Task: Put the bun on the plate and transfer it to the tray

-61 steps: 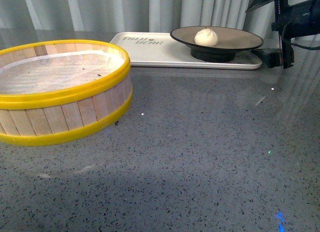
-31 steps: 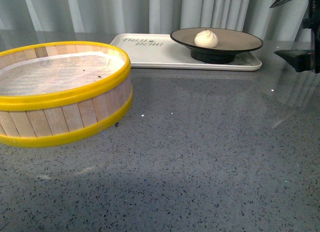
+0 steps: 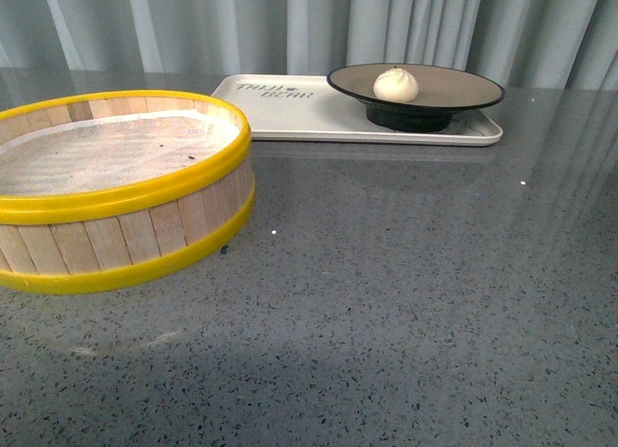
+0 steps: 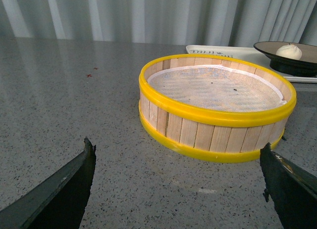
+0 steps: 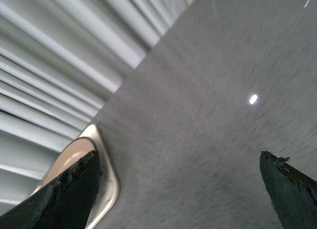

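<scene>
Sitting at nine o'clock in the front view, the yellow-rimmed steamer basket is resting empty on the grey bench. At twelve o'clock the tray is lying flat, carrying the plate on its right end, and the bun is sitting upright inside that plate, so the transfer is looking complete. The left end effector is hanging wide and empty, facing the basket; the right end effector is likewise spreading wide, holding nothing, beside the tray's corner.
</scene>
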`<state>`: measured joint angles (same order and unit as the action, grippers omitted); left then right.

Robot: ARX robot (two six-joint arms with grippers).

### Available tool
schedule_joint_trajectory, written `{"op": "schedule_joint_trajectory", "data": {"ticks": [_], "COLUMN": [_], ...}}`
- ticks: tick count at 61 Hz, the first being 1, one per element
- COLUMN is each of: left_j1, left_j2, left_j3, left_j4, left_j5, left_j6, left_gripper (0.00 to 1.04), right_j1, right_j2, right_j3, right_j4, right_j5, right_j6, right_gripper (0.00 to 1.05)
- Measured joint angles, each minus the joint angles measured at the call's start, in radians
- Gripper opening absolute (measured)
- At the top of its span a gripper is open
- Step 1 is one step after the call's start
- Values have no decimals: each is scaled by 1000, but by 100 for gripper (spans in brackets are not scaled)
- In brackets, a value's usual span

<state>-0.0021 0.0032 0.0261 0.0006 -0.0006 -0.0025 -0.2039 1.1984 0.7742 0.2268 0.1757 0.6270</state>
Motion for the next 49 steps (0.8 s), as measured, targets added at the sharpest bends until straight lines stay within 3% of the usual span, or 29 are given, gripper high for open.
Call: {"op": "schedule_joint_trajectory", "data": {"ticks": [12,25,30,35,49], "left_j1": [0,0,0,0,0], "left_j2": [0,0,0,0,0], "left_j3": [0,0,0,0,0], "left_j4": [0,0,0,0,0], "left_j5": [0,0,0,0,0], "left_j6": [0,0,0,0,0], "left_gripper": [98,98,98,98,98], "right_j1": [64,220,214,210,206], "right_j2": [-288,-473,-547,-623,-753], "right_j3": [-173,-325,-357,-423,-569], "right_j4": [90,122,24,-11,5], "right_j5": [169,274,18,-151,-174], "right_j6": [-537,-922,-851,-745,-644], "right_gripper": [96,96,84,70,21]}}
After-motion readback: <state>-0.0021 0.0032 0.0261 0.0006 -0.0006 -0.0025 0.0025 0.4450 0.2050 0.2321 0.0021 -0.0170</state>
